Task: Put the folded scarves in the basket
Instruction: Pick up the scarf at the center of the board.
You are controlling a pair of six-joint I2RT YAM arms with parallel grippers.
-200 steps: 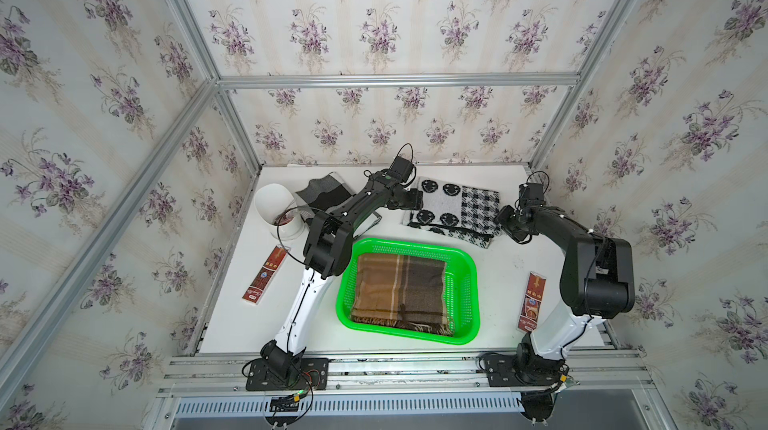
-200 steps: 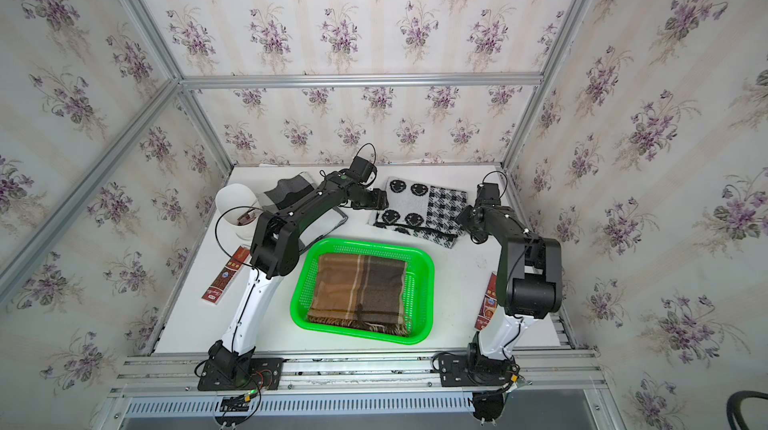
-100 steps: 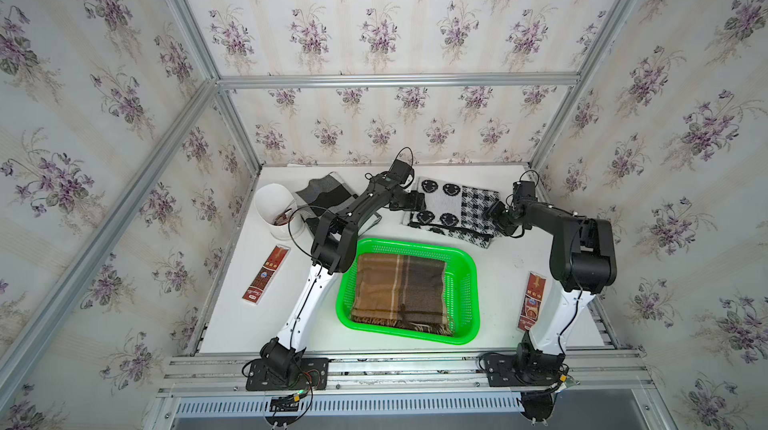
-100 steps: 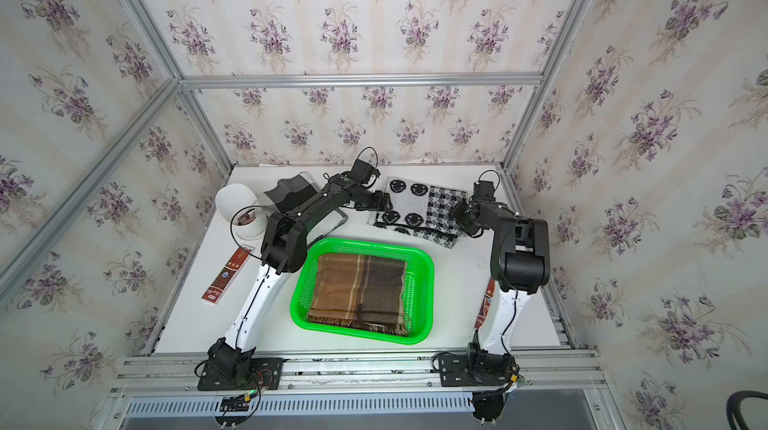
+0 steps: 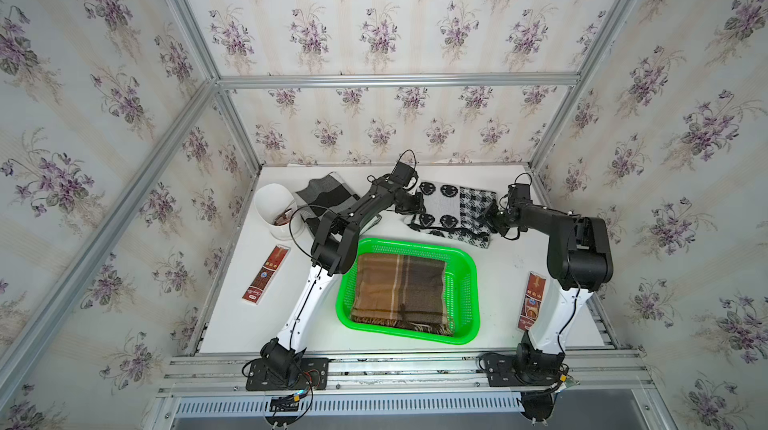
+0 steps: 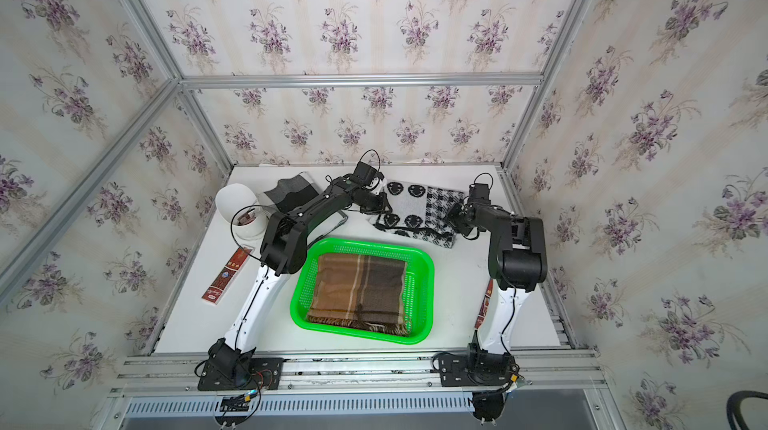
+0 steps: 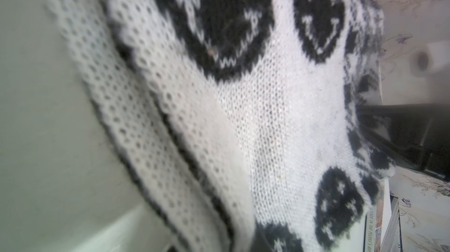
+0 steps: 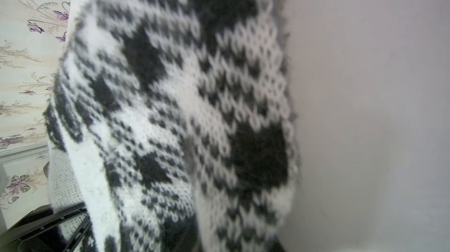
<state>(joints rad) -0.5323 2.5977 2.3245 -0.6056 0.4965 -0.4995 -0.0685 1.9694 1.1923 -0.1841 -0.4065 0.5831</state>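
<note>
The bright green perforated plastic basket (image 5: 459, 295) sat nearest on the white bench (image 5: 509, 299) and already contained a folded brown plaid scarf (image 5: 401, 293). Just behind the basket lay the task item, a folded black-and-white knitted scarf with smiley-face and houndstooth panels (image 5: 453, 212). It rested on the bench, outside the basket.

The left fingers (image 5: 417, 203) were closed on the scarf end behind the middle of the basket's back edge. The right fingers (image 5: 488, 216) were closed on the opposite end, behind the right corner. Both wrist views showed the knit at close range.

Step in hand, by judgement: grasp made, lift not yet begun. The next move called for raising both ends together, keeping the fold intact, then lowering it onto the brown scarf.
</note>
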